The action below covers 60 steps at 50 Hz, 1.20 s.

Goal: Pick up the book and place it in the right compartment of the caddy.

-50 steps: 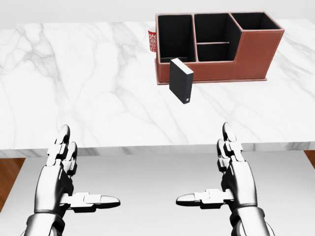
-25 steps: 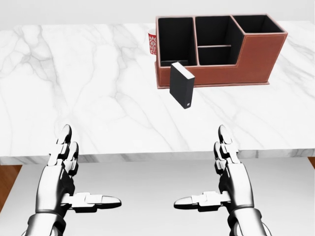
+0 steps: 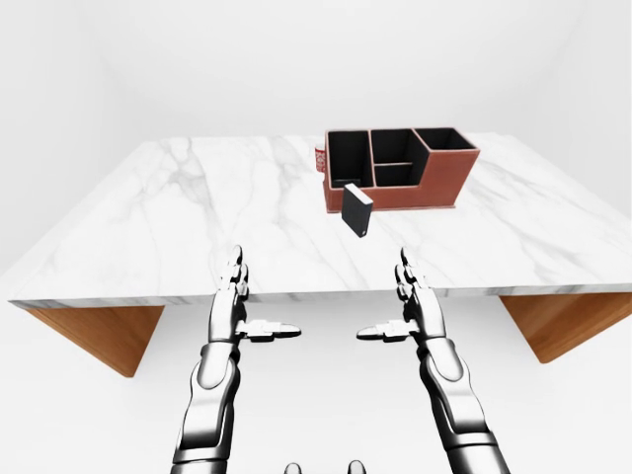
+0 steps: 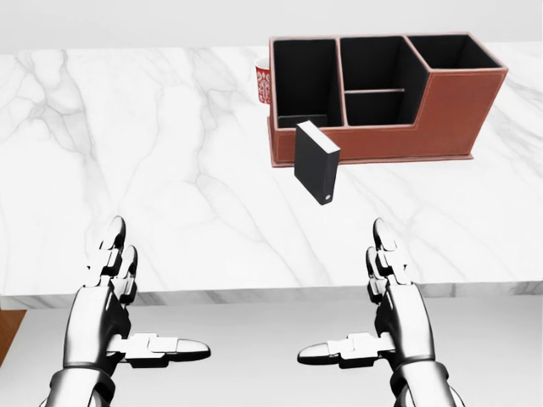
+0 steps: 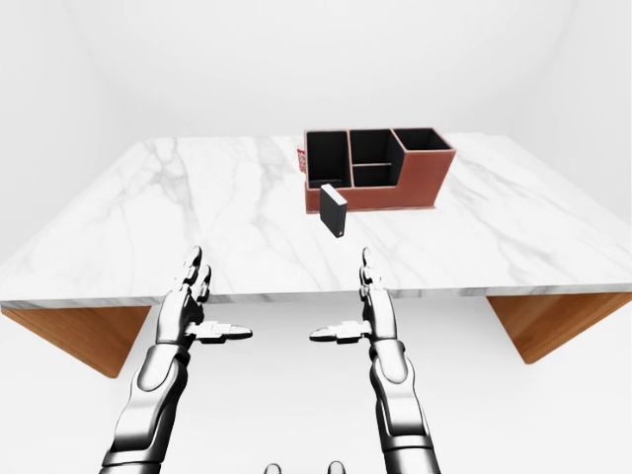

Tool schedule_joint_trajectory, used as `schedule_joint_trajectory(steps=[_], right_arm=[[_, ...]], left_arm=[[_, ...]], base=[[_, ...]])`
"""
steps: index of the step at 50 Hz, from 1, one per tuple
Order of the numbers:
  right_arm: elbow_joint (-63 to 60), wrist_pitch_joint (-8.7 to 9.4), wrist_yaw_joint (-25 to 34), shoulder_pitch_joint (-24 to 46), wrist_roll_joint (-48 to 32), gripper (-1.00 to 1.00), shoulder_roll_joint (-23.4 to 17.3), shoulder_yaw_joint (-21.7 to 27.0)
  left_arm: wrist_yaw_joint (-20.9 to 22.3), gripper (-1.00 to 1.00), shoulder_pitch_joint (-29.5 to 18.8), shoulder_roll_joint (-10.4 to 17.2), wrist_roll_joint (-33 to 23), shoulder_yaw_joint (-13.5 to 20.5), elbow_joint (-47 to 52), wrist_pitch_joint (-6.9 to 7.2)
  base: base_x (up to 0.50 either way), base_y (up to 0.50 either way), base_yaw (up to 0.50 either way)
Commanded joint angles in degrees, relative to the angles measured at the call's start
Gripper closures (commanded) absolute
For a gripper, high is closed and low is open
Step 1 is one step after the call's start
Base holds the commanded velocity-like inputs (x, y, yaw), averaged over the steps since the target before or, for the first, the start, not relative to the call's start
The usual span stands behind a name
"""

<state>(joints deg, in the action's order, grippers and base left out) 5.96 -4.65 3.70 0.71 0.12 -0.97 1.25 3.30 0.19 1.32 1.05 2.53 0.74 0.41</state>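
Both hands, left (image 4: 114,326) and right (image 4: 390,326), were splayed and empty; right should approach the upright black book (image 4: 316,162) beside the brown leather caddy (image 4: 441,110), pinching its faces.

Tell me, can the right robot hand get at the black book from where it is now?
Probably not yet. The right robot hand hangs open below the marble table edge, well short of the upright black book. Nothing blocks the path, so moving closer should help.

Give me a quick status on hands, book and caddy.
Left hand, right hand open, empty, short of the table. Book upright beside caddy. Path clear.
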Motion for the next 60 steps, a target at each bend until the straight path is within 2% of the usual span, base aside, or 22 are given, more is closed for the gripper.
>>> schedule_joint_trajectory(steps=[1, 7, 12, 18, 22, 24, 29, 31, 37, 45, 49, 54, 58, 59, 60], right_arm=[[0.1, -0.23, 0.1, -0.1, -0.2, -1.00, 0.0, -0.1], [-0.6, 0.17, 0.1, -0.2, -0.1, -1.00, 0.0, -0.1], [-1.2, 0.38, 0.1, -0.4, -0.2, -1.00, 0.1, -0.2], [-2.0, 0.93, 0.1, -0.3, 0.1, -1.00, -0.1, 0.2], [-3.0, 1.53, 0.2, -0.3, 0.2, -1.00, -0.1, 0.3], [-5.3, 2.67, 0.3, -0.9, 0.4, -1.00, -0.2, 0.3], [-7.8, 3.75, 0.1, -1.2, 0.3, -1.00, -0.2, 0.5], [-7.8, 3.52, 0.1, -1.0, 0.2, -1.00, -0.3, 0.7], [-8.5, 4.05, 0.1, -0.7, 0.5, -1.00, -0.5, 1.3], [-7.4, 3.09, 0.1, -0.2, 0.5, -1.00, -0.7, 1.8], [-8.1, 3.33, 0.0, -0.5, 0.6, -1.00, -0.8, 2.1], [-7.9, 2.80, -0.1, -0.5, 0.3, -1.00, -0.9, 2.1], [-11.3, 4.00, -0.2, -1.0, 0.7, -1.00, -1.1, 2.7], [-12.2, 4.01, -0.4, -1.0, 0.3, -1.00, -1.2, 2.9], [-12.3, 3.61, -0.7, -0.9, -0.1, -1.00, -1.3, 3.1]], left_arm=[[0.1, -1.00, 0.1, 0.0, 0.2, 0.0, 0.1, 0.06], [0.1, -1.00, 0.2, 0.0, 0.2, 0.0, 0.7, 0.40], [0.4, -1.00, 0.8, 0.0, 1.0, 0.3, 3.8, 2.16], [0.4, -1.00, 0.7, 0.0, 0.9, 0.3, 3.2, 1.00], [0.5, -1.00, 1.1, 0.0, 1.0, 0.4, 4.9, 1.41], [0.5, -1.00, 1.4, 0.0, 1.2, 0.6, 6.1, 1.59], [0.7, -1.00, 2.1, 0.0, 1.4, 0.7, 9.6, 2.48], [0.7, -1.00, 2.1, 0.1, 1.3, 0.8, 10.1, 2.74], [0.6, -1.00, 2.2, 0.1, 1.4, 1.2, 10.4, 2.62], [0.6, -1.00, 1.9, 0.2, 1.2, 1.4, 9.1, 2.10], [0.6, -1.00, 2.1, 0.1, 1.0, 1.3, 9.5, 2.14], [0.7, -1.00, 2.1, 0.2, 1.0, 1.3, 9.1, 1.92], [1.2, -1.00, 3.3, 0.2, 1.5, 1.5, 13.2, 1.67], [1.3, -1.00, 3.8, 0.2, 1.4, 1.5, 14.9, 2.16], [1.2, -1.00, 4.1, 0.2, 1.1, 1.6, 15.8, 1.84]], base=[[0.17, 0.00, 0.00], [0.17, 0.00, 0.00], [0.16, 0.00, 0.00], [0.16, 0.00, 0.00], [0.16, 0.00, 0.00], [0.16, 0.00, 0.00], [0.17, 0.00, 0.00], [0.16, 0.00, 0.00], [0.16, 0.00, 0.00], [0.17, 0.00, 0.00], [0.16, 0.00, 0.00], [0.17, 0.00, 0.00], [0.17, 0.00, 0.00], [0.16, 0.00, 0.00], [0.16, 0.00, 0.00]])
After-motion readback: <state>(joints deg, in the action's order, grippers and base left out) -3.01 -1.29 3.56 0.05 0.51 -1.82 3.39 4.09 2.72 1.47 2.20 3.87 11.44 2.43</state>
